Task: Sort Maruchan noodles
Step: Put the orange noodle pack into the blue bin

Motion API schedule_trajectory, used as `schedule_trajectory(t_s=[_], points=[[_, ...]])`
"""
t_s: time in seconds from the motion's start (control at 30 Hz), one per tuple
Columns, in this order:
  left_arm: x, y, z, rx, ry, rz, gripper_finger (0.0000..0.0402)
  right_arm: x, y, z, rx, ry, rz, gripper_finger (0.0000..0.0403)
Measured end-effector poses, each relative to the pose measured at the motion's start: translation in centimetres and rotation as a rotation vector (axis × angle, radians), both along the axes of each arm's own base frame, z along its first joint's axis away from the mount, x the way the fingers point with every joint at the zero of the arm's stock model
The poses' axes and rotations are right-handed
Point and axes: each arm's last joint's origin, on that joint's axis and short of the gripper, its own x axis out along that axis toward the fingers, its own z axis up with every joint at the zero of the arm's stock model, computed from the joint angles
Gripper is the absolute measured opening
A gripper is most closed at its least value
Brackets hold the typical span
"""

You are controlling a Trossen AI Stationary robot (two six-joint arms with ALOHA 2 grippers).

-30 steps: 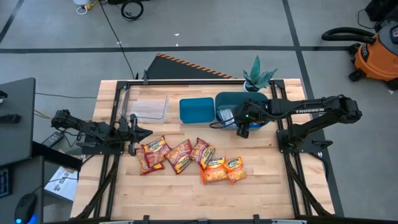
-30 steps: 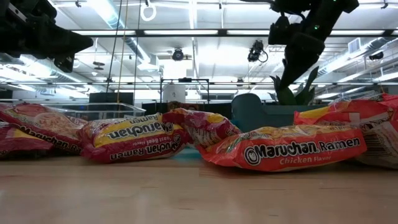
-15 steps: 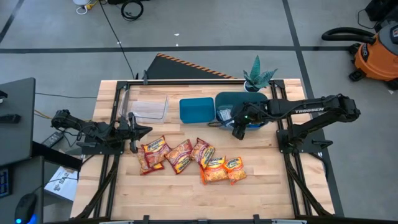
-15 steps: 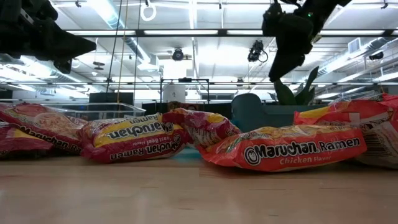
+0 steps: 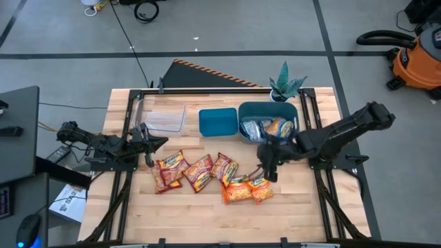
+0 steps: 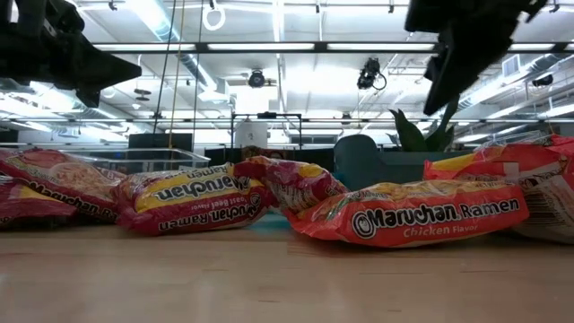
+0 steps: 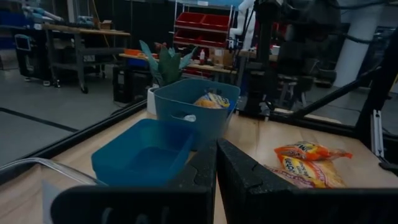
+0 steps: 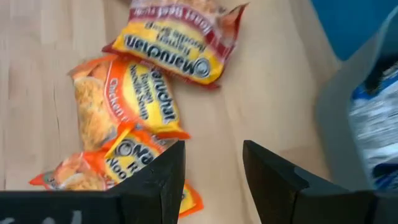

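Four red Maruchan packets (image 5: 169, 171) (image 5: 198, 172) (image 5: 224, 167) and two orange ones (image 5: 238, 190) (image 5: 260, 187) lie flat on the wooden table. More packets (image 5: 265, 129) lie in the larger teal bin (image 5: 293, 110). My right gripper (image 5: 266, 167) (image 8: 211, 167) is open and empty, in the air above the orange packets (image 8: 124, 106). My left gripper (image 5: 148, 142) (image 7: 216, 171) is shut and empty, in the air to the left of the red packets. In the low view both grippers (image 6: 90, 70) (image 6: 457, 54) stand well above the packets (image 6: 413, 215).
A smaller teal bin (image 5: 218, 122) (image 7: 146, 152) stands left of the larger one (image 7: 193, 102). A clear plastic tray (image 5: 165, 118) lies at the far left. A potted plant (image 5: 286, 84) stands behind the bins. Bare wood lies along the near edge.
My right gripper has gone from over the larger teal bin toward the table's near edge and now stands above the orange packets. The packets in the bin now show.
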Motion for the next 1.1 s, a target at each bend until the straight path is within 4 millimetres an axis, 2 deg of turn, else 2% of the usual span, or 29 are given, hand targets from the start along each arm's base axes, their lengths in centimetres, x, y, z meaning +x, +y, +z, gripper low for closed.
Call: schedule_trajectory(t_s=[0.23,0.6,0.73,0.9,1.1], points=[[0.0,0.0,0.0,0.001,0.001,0.000,0.0016,-0.5,2.3,-1.6,0.078,-0.050,-0.040,0.0167],[0.0,0.0,0.0,0.000,0.001,0.000,0.0016,0.7,7.2,-3.8,0.160,-0.008,-0.070,0.0167],[0.0,0.0,0.0,0.000,0.000,-0.001,0.0016,1.2,9.1,-3.8,0.165,0.041,-0.107,0.0167],[0.0,0.0,0.0,0.000,0.000,0.000,0.0016,2.0,11.5,-2.8,0.119,0.090,-0.169,0.0167],[0.0,0.0,0.0,0.000,0.000,0.000,0.0016,3.3,14.0,-2.4,0.053,0.113,-0.155,0.0167]])
